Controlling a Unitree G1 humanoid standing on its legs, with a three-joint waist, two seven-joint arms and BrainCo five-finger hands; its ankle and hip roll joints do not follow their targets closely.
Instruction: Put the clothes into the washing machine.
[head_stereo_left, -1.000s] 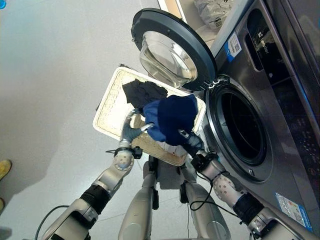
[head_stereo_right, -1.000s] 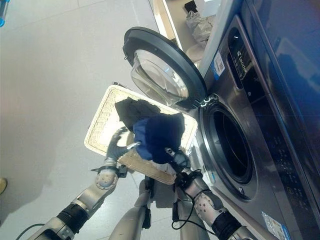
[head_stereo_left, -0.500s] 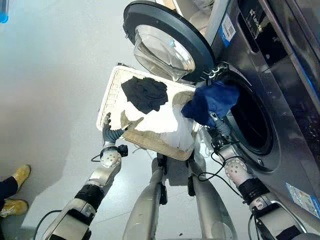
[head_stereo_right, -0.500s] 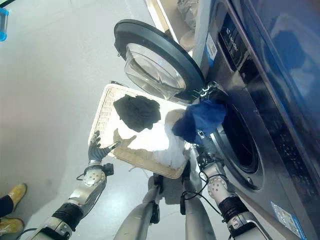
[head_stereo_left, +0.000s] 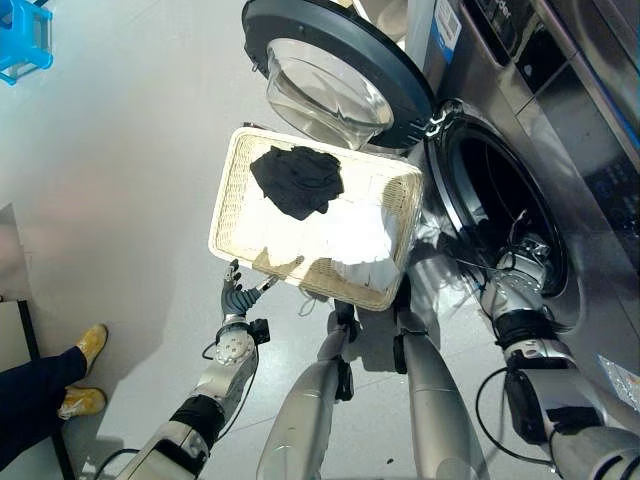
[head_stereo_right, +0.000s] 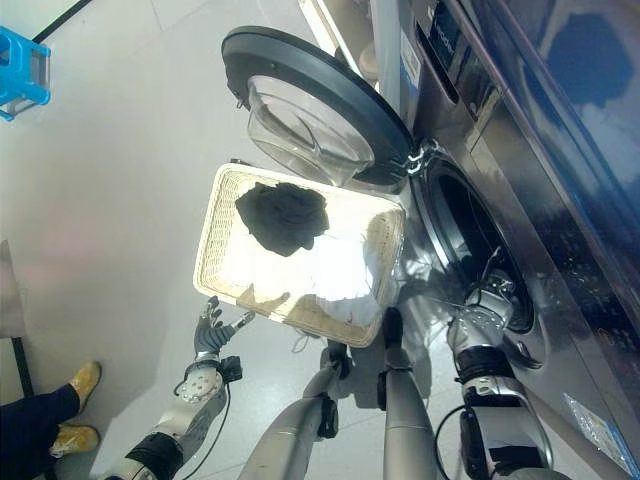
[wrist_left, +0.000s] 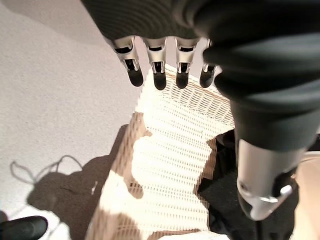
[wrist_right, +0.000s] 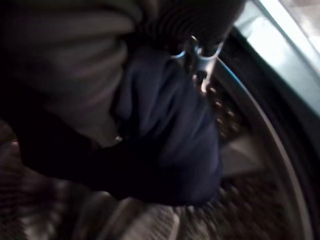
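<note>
Here the loading step is underway: right hand (wrist_right: 200, 45) reaches inside the washing machine (head_stereo_left: 500, 215) drum, apparently clamped on the blue garment (wrist_right: 170, 130). Left hand (head_stereo_left: 238, 293), fingers spread, hovers near the wicker basket (head_stereo_left: 232, 190), where the black garment (head_stereo_left: 297, 180) waits. Next: release, withdraw.

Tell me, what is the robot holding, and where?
The right robot hand holds a dark blue garment inside the washing machine drum; the exact grip spot cannot be told.
</note>
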